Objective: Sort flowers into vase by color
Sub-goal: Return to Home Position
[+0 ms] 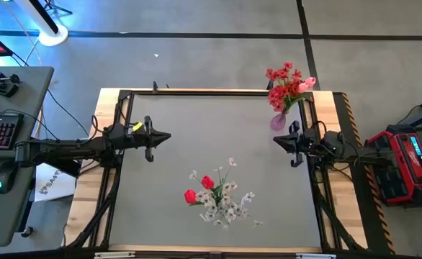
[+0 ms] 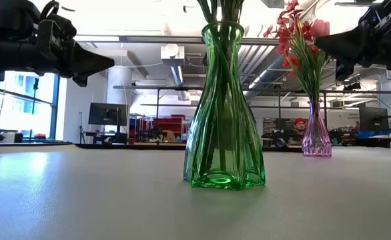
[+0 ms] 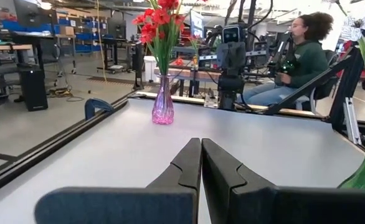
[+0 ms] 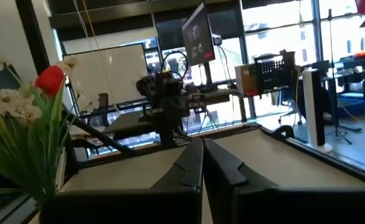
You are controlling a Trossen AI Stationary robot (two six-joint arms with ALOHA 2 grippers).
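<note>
Left pincer (image 1: 165, 136): raised over the left side of the tabletop (image 1: 196, 122), fingers pressed flat together on nothing, pointing toward the middle. No flower near it; the closest bunch is well apart.

Centre, toward the edge nearest the low camera: green vase (image 2: 223, 113). Clear ribbed glass, narrow neck, flared scalloped foot, upright. It holds sprays of tiny white blossoms (image 1: 224, 206) and two red tulips (image 1: 207, 182) on thin green stems.

Far right corner: violet vase (image 1: 278, 121). Small, fluted clear glass, upright. It holds red blossom clusters (image 1: 281, 78) and a pink tulip (image 1: 307, 84), stems bunched in the neck.

Right pincer (image 1: 276, 139): raised at the right edge of the tabletop, just beside the violet vase on its near side, not touching it. Fingers clenched shut on nothing, pointing toward the middle. The green vase bunch is well apart from it.
</note>
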